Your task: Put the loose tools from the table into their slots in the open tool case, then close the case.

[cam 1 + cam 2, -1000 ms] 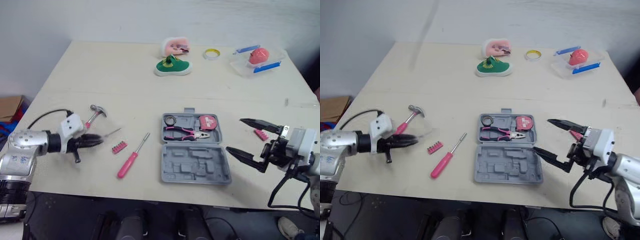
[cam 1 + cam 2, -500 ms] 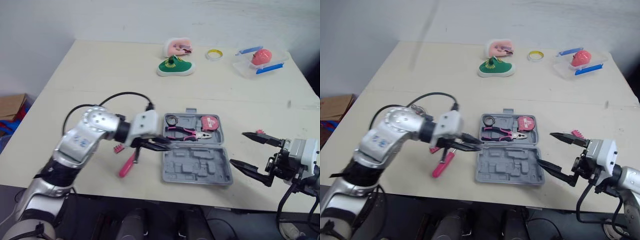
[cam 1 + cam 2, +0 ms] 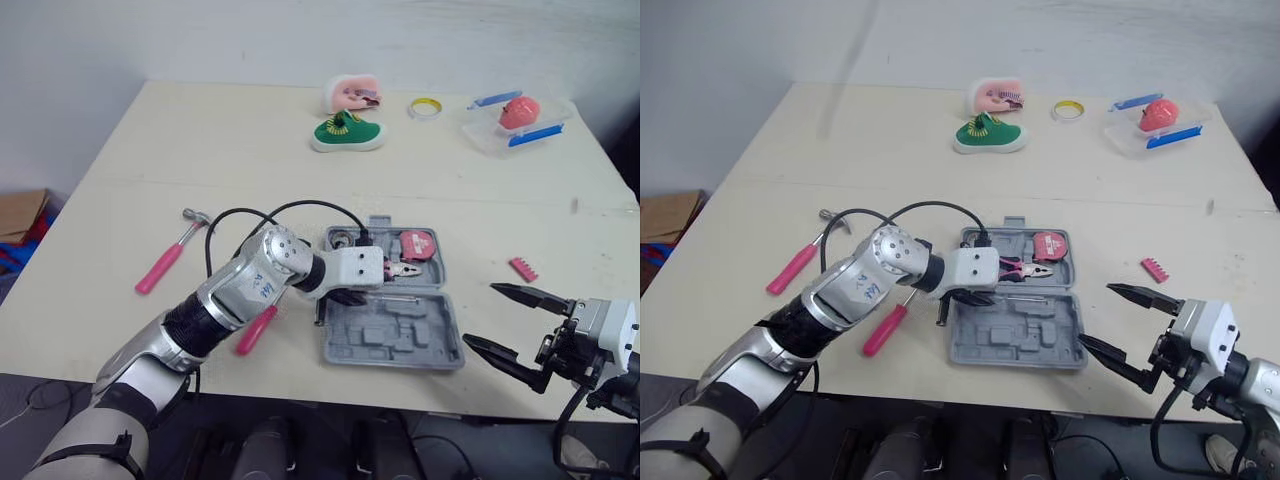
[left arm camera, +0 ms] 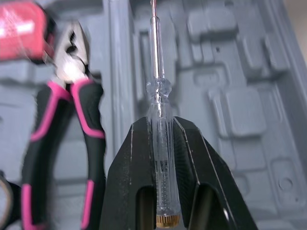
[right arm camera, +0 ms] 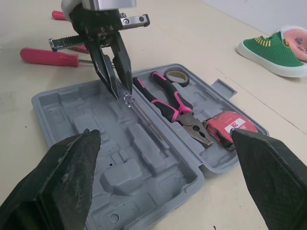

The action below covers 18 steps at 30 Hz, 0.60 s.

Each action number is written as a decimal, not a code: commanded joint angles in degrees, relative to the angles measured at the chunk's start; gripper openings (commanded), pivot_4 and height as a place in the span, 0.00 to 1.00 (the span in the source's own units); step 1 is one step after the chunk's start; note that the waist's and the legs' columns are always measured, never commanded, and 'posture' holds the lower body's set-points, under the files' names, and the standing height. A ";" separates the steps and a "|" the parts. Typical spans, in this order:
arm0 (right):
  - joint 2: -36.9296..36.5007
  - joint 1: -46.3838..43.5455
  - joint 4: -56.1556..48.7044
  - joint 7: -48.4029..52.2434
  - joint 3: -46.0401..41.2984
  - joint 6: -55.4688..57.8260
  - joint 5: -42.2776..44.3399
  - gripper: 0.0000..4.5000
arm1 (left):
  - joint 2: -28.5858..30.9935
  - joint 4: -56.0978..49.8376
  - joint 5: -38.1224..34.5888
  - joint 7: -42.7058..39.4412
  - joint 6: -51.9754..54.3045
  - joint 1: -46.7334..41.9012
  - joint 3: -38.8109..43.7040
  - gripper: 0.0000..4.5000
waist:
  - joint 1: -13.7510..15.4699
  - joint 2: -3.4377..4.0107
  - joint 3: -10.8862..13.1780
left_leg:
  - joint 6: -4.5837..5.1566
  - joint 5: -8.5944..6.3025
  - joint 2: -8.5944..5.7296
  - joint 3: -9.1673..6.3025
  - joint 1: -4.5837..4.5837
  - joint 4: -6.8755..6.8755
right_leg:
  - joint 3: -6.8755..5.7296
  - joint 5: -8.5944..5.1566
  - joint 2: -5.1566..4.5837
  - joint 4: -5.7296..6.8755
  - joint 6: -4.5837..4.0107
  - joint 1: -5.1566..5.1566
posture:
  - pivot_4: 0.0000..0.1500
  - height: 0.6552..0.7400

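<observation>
Left end effector grips clear screwdriver over case; right end effector hangs wide.

Grey case, pink-and-black pliers, apparently clear-handled screwdriver.

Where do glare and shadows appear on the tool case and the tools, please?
Left wrist view: bright glints on the shaft of the screwdriver in the left hand and on the head of the pliers. Right wrist view: small glints on the screwdriver and the head of the pliers, soft shadows in the recesses of the tool case.
</observation>
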 commanded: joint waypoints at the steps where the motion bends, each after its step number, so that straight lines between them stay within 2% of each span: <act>1: 0.61 1.55 -2.40 -0.32 -2.41 -0.65 0.68 1.00 | -0.26 -1.76 1.88 -0.08 1.03 -0.68 -0.69 0.01 | 0.02 0.00 0.00 | 0.04 -0.03 0.00 -0.02 -0.06 0.06 | -0.01 0.00 -0.02 -0.01 0.00 -0.01 | 1.00 1.00; 8: 1.29 2.32 -2.00 -0.32 -2.22 -1.15 0.75 1.00 | -3.51 -0.25 3.18 2.38 2.13 -0.09 -0.34 0.01 | 0.07 0.00 0.00 | 0.09 -0.06 -0.02 -0.06 -0.12 0.14 | -0.05 0.01 -0.04 -0.01 0.02 0.00 | 1.00 1.00; 18: 3.65 4.60 0.24 1.62 -2.01 -5.62 -0.24 1.00 | -3.86 2.18 6.79 2.87 0.55 -0.18 -2.32 0.01 | 0.03 0.00 0.00 | 0.09 -0.06 -0.03 -0.08 -0.13 0.15 | -0.08 0.01 -0.04 0.00 0.02 -0.01 | 1.00 1.00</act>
